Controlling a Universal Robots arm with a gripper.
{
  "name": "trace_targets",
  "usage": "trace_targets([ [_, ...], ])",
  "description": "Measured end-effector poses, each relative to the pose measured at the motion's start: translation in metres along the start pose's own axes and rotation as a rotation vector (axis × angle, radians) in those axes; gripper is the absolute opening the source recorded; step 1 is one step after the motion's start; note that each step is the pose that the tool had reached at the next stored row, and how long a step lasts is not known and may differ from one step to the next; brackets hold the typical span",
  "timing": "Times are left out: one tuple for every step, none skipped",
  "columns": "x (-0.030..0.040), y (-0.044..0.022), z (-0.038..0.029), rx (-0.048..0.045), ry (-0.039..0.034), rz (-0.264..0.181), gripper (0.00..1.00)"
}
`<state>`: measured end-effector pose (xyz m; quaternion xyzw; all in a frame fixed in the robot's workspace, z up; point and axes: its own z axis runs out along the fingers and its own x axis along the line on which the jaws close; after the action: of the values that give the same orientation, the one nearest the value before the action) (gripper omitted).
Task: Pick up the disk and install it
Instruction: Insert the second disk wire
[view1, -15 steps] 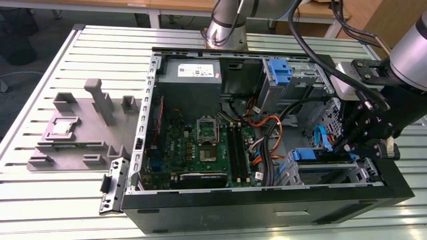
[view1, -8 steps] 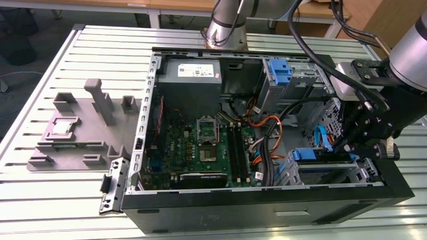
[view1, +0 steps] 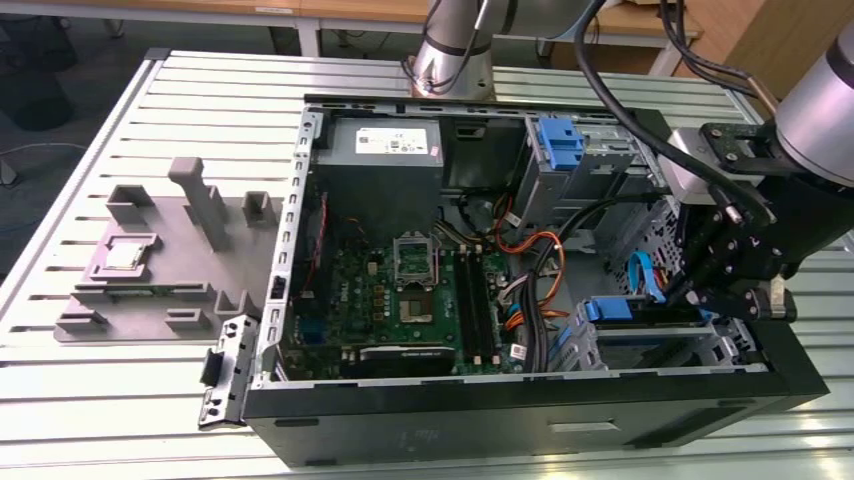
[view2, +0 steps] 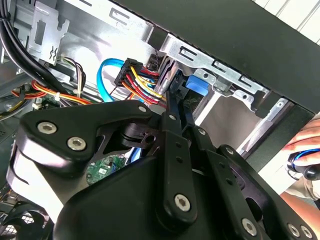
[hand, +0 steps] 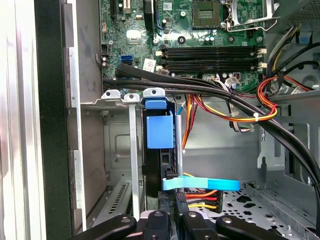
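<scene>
The disk stands on edge in the case's lower drive bay, its blue carrier facing out. My gripper hangs over the case's front corner at the exterior view's right, right beside that bay. In both wrist views the two thin black fingers lie close together with a narrow gap, and their tips rest against the end of the blue carrier. Nothing is clamped between them. Most of the disk's metal body is hidden inside the bay.
Red, yellow and orange power wires and a flat blue data cable crowd the space beside the bay. A second blue bracket and the grey power supply sit at the case's far end. A grey parts fixture lies outside. A person's hand shows beyond the case wall.
</scene>
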<state>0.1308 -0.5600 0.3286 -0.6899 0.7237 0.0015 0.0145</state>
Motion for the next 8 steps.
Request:
trace_targets([
  [0.0,0.0,0.0002,0.0,0.0,0.0,0.16],
  [0.0,0.0,0.0006,0.0,0.0001,0.0,0.16],
  [0.0,0.0,0.0008,0.0001,0.0004,0.0,0.16],
  [0.0,0.0,0.0007,0.0,0.0005,0.0,0.16],
  [0.0,0.0,0.0008,0.0,0.0004,0.0,0.16],
  [0.0001,0.0,0.0009,0.0,0.0002,0.0,0.16],
  [0.0,0.0,0.001,0.0,0.0001,0.0,0.16],
  [0.0,0.0,0.001,0.0,0.0,0.0,0.16],
])
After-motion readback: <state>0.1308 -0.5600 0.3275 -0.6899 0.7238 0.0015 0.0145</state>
